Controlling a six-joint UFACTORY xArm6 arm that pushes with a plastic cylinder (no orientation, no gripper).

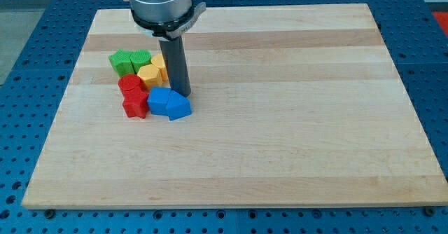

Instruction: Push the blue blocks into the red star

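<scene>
Blue perforated bench (427, 87) all round; on it a pale wooden board (294, 122) with lengthwise grain bands, filling most of the view.

Arm: silver-grey cylindrical housing (161, 3) enters at the far edge, left of centre. Dark rod (175, 62) drops straight down from it. No pincer on this rig, so nothing released, clenched or grasped; contact is by the rod only. My tip (181, 94) sits on the board at the cluster's right side, just beside the far right edge of the blue blocks, touching or nearly so; cannot tell which.

Blocks: all in one tight cluster, left of centre, far half of board.
- Blue blocks (169, 103): two pressed together, reading as one angular mass, at the near right of the cluster. Individual shapes hard to separate.
- Green blocks (130, 61): two side by side at the far left.
- Yellow blocks (151, 73): two, right of green, against the rod's left side.
- Red star (136, 105): near left, its right side touching the blue.
- Second red block (130, 86): just beyond the star, shape unclear.
</scene>
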